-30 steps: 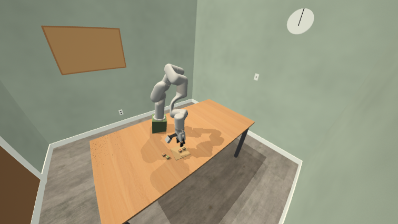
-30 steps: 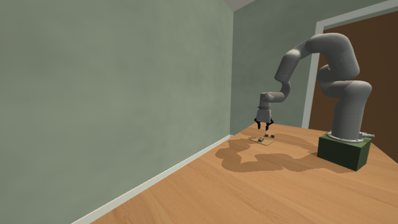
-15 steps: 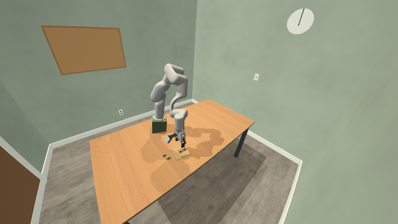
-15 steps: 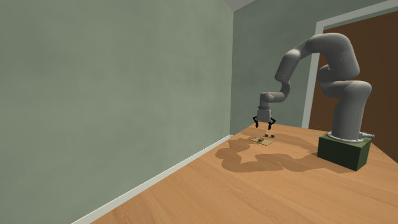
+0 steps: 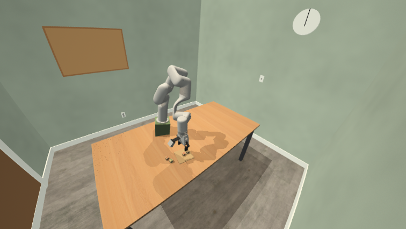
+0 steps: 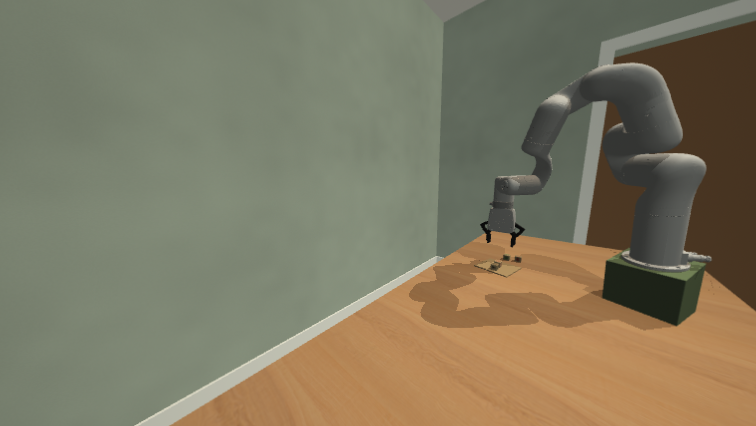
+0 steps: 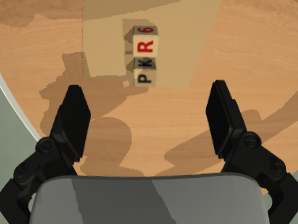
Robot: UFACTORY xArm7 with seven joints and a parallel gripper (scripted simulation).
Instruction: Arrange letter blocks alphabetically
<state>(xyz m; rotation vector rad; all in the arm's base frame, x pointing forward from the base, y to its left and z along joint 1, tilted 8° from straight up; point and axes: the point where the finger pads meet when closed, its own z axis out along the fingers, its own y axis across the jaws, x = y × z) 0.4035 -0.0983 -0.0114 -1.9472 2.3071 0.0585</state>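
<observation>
Wrist view shows the gripper (image 5: 183, 146) (image 6: 500, 243) (image 7: 147, 96) with its jaws spread wide and nothing held between them. It hangs above the table (image 5: 128, 170) (image 6: 423, 370) (image 7: 260, 60), its fingers pointing down and well apart from the blocks. The mat (image 5: 181, 159) (image 6: 507, 271) (image 7: 105, 50) lies on the table and carries two of the four blocks.

One, the R block (image 5: 183, 154) (image 6: 497, 263) (image 7: 145, 46), shows a broad red R, with a red 6 on a narrower face. Just beside it sits the P block (image 5: 187, 151) (image 6: 494, 267) (image 7: 145, 78), showing a black P and a foreshortened black K; whether the two touch, I cannot tell.

In the top view, the other two blocks rest on the table to the left of the mat: the farther loose block (image 5: 167, 158) (image 6: 517, 259) and the nearer loose block (image 5: 171, 160) (image 6: 506, 257), close to each other. Their markings are too small to read. The green pedestal (image 5: 157, 132) (image 6: 613, 285) under the arm stands toward the table's far side, left of the mat.
</observation>
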